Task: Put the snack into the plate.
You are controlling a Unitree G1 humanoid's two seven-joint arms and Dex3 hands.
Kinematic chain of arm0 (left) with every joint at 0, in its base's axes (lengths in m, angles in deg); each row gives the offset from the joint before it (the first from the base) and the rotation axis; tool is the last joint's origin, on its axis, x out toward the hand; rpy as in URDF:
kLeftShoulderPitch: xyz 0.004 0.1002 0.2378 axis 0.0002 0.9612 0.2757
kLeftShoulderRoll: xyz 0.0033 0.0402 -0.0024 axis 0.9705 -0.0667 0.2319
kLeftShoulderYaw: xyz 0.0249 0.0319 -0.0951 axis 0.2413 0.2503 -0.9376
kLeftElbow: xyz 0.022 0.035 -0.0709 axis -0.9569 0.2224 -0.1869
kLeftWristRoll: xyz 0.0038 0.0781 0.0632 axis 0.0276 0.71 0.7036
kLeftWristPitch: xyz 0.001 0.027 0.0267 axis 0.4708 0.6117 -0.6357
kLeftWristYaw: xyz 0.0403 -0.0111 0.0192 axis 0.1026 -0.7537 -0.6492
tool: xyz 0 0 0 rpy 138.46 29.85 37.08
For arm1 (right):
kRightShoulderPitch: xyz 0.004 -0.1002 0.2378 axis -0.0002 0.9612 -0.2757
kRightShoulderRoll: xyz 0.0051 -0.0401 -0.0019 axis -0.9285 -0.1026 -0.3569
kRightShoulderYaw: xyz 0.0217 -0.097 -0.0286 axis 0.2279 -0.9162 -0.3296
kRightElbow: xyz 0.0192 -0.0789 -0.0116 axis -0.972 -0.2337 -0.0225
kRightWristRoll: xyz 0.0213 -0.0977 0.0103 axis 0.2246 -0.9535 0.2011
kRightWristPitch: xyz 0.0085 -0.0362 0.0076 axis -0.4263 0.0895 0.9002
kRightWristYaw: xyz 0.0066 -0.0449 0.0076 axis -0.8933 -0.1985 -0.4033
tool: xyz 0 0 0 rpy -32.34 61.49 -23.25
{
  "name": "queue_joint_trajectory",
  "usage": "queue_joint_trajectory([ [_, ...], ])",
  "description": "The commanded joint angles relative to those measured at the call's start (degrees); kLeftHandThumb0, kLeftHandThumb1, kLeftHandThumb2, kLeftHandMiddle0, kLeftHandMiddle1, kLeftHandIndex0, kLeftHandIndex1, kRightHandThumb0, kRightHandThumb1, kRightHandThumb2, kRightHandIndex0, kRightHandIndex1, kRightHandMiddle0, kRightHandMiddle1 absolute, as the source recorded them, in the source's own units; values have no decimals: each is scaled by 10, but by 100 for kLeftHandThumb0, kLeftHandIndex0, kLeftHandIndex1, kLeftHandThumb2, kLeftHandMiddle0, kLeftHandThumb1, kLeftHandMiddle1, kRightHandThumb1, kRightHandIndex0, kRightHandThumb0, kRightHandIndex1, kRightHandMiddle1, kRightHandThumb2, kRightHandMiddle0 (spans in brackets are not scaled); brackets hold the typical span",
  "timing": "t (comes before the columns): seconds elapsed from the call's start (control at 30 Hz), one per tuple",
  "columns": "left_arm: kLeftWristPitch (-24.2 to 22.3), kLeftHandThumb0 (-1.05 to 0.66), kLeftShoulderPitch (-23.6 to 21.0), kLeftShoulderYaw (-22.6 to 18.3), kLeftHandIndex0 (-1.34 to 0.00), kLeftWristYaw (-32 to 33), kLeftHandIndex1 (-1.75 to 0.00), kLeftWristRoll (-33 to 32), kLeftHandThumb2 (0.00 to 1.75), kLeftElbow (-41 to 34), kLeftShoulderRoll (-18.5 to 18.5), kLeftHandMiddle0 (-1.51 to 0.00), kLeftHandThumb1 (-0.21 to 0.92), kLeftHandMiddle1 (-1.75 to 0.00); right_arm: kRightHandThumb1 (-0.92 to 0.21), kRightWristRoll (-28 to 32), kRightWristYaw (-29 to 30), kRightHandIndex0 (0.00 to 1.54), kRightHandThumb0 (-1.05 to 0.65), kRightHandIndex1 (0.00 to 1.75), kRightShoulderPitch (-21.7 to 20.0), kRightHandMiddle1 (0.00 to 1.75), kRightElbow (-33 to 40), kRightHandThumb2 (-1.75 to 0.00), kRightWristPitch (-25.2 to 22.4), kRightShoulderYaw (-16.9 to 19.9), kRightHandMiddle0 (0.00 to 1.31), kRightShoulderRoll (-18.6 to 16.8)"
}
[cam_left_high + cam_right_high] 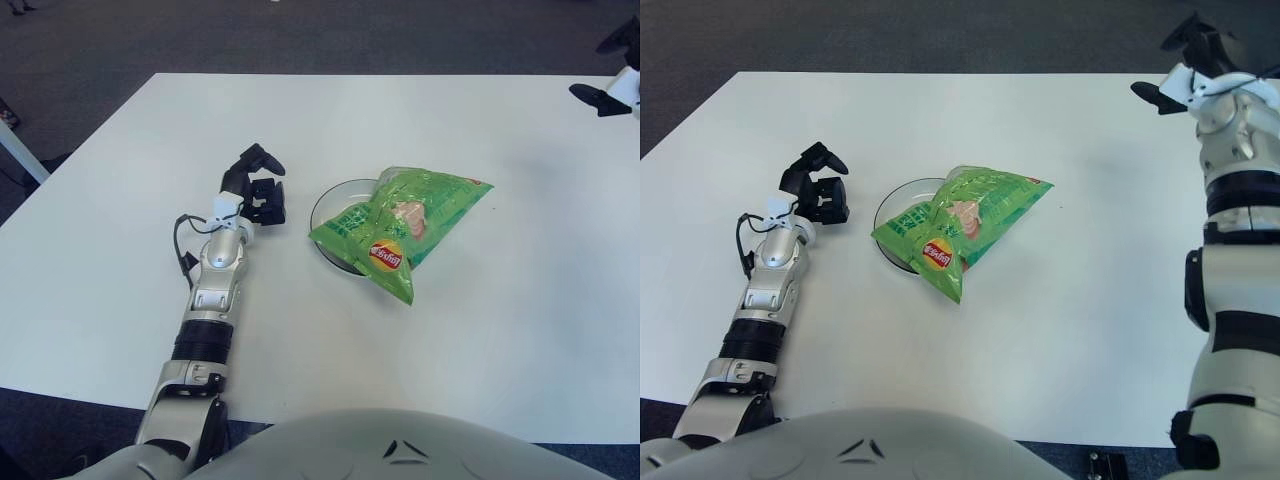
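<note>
A green snack bag (pixel 405 225) lies across the right part of a glass plate (pixel 331 204) near the table's middle, its lower corner hanging over the plate's rim. My left hand (pixel 256 190) shows just left of the plate, fingers curled and holding nothing. My right hand (pixel 1185 70) is raised at the table's far right edge, well away from the bag, its fingers spread and empty.
The white table (pixel 500 320) reaches wide around the plate. Dark carpet (pixel 300 30) lies beyond its far edge. A pale table leg or rail (pixel 15 150) shows at the far left.
</note>
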Motion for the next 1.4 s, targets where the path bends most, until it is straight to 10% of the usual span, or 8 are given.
queue_joint_trajectory([
  [0.0, -5, -50, 72, 4, -65, 5, -175, -4, 138, 42, -27, -137, 27, -175, -69, 94, -5, 17, -60, 128, 18, 126, -45, -87, 8, 67, 0, -81],
  [0.37, -3, -50, 85, 2, -65, 5, -175, -11, 138, 27, -30, -137, 27, -175, -85, 255, -73, 23, -37, 141, 8, 172, -114, -62, 15, 200, 21, -112],
  [0.83, -4, -51, 89, -4, -68, 14, -175, -6, 141, 19, -34, -139, 24, -175, -49, 386, -80, 74, -43, 174, 93, 175, -68, -110, 13, 306, 48, -202],
  [1.37, -6, -49, 90, -8, -64, 3, -175, -14, 135, 18, -28, -138, 29, -175, -30, 394, -79, 98, -49, 175, 182, 175, 1, -134, 3, 295, 63, -254],
])
